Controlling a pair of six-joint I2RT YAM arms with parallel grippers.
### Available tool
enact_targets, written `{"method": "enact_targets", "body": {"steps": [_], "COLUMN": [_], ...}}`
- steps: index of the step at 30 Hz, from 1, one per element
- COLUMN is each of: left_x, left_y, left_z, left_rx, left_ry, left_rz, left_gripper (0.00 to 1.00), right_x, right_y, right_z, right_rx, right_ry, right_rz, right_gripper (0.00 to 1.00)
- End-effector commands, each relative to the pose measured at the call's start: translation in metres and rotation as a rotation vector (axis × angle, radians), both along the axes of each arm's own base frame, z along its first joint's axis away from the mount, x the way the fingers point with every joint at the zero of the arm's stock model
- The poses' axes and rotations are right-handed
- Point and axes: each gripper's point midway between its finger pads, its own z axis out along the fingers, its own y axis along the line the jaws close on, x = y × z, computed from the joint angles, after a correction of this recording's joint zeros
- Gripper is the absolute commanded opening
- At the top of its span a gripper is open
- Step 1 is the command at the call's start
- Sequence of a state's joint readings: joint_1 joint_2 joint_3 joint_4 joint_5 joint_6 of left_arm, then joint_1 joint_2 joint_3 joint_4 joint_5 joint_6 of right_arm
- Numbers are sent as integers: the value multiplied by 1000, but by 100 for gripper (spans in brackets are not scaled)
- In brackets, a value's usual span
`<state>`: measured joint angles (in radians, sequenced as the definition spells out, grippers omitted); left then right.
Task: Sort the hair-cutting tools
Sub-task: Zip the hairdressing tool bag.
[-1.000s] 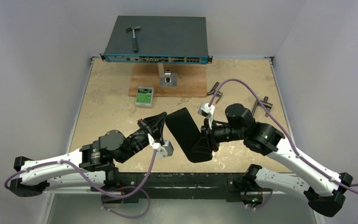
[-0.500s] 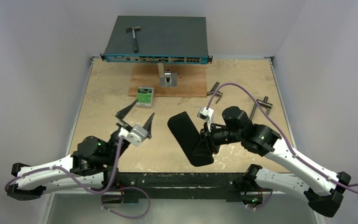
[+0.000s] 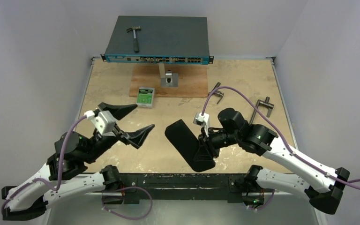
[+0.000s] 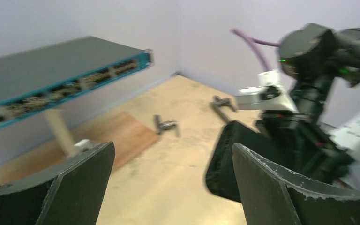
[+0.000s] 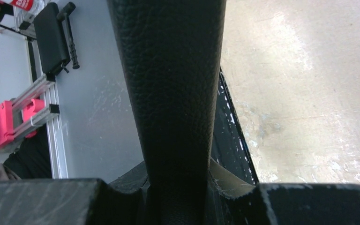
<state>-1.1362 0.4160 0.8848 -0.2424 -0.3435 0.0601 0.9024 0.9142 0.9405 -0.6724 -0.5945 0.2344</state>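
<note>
Clamped on the 3 o'clock edge of a black grained case [image 3: 183,135]: the right hand [image 3: 206,146], jaws pressed against both flat sides, the case seen edge-on between them in the right wrist view. Case at 6 o'clock of the surface [image 3: 108,93], near the front edge, long axis running from 5 towards 11 o'clock; resting on the surface or lifted off it, impossible to tell. Spread wide and holding nothing: the left hand [image 3: 144,116], raised above the surface at 9 o'clock, fingers [image 3: 122,109] pointing towards 3 o'clock, well apart from the case. Scissors, comb and clips not to be made out in any view; inside the case or not, impossible to tell. At 12 o'clock, a network switch [image 3: 168,33] on a metal stand [image 3: 168,78] over a wooden board [image 3: 192,86], with a hammer [image 3: 134,38] lying on top towards 11 o'clock. Just beside the board at 10 o'clock, a small green box [image 3: 146,96]. At 1 and 2 o'clock, two grey T-handle tools [image 3: 217,93], apart from each other
</note>
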Motion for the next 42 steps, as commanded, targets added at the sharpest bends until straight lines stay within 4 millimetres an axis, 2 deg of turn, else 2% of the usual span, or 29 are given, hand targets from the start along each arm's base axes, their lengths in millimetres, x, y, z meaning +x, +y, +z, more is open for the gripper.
{"method": "enact_targets", "body": {"steps": [1,5,7,12,20,25,28,33,38,42], "left_x": [-49,-67,-62,-50,-54,-51,-48,-49,-53,-54], "left_y": [-60,-88,-94,-91,-99,-103,-107,-113,-120,-124], "left_z": [-21,-32,-36,-22,-19,-25,-32,-42,-47,-53], "left_rx": [3,22,-14,-159,-158,-140,-122,-62,-22,0], "left_ry": [242,427,495,521,542,570,599,615,618,629], "left_rz": [-409,-657,-722,-805,-916,-928,-927,-913,-928,-928], "left_gripper": [99,100,100,100,100,99,89,59,55,33], "right_x": [-4,-7,-11,-18,-18,-14,-13,-9,-6,-6], "right_y": [10,10,10,10,10,12,14,18,21,21], "right_z": [30,44,52,58,62,65,69,71,72,74], "right_rx": [84,130,169,228,244,247,256,254,245,244], "right_ry": [-92,-134,-150,-170,-192,-206,-214,-217,-223,-226], "right_rz": [76,98,120,153,161,153,150,152,156,155], "right_gripper": [0,0,0,0,0,0,0,0,0,0]}}
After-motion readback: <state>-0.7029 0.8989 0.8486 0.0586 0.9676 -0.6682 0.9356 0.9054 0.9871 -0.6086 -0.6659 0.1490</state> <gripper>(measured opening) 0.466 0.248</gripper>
